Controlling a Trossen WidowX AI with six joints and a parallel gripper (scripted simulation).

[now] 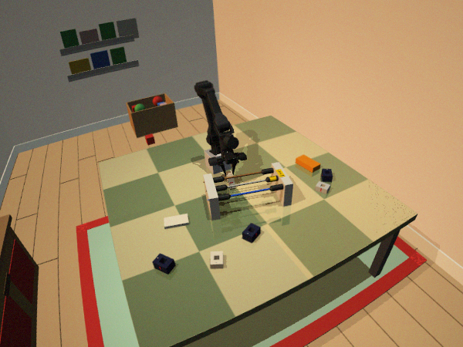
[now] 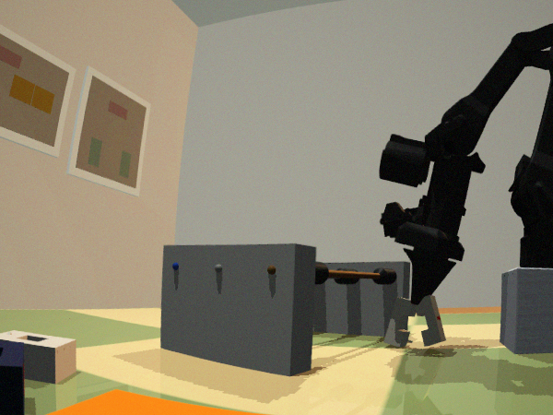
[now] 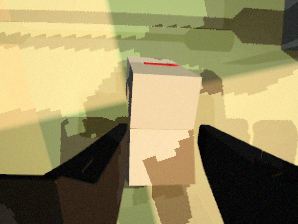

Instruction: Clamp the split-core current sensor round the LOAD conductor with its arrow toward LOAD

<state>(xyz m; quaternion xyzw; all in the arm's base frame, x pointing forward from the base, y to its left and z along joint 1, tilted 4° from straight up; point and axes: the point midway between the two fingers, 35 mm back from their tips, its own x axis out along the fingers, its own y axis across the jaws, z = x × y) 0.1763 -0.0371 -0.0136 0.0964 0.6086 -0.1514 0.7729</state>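
Note:
The open split-core sensor (image 1: 231,182) (image 2: 433,323) (image 3: 162,102) is pale, its two halves spread like an upside-down V, with a red mark on one side. It stands at the table beside the rack, on the arm's side of the brown conductor (image 1: 247,176) (image 2: 352,275). My gripper (image 1: 228,174) (image 2: 417,302) (image 3: 163,132) is open, fingers on either side of the sensor's top, with a narrow gap showing at the right finger in the wrist view. A grey conductor (image 1: 248,183) with a yellow band and a blue conductor (image 1: 251,192) run parallel. A yellow label (image 1: 280,173) sits on one end block; its print is unreadable.
The rack's end blocks (image 1: 211,197) (image 2: 230,314) stand close to the gripper. An orange block (image 1: 307,163) (image 2: 129,403), a dark box (image 1: 326,175) and a white box (image 1: 322,187) (image 2: 39,361) lie beyond the labelled end. A white slab (image 1: 176,221) and several small boxes lie elsewhere.

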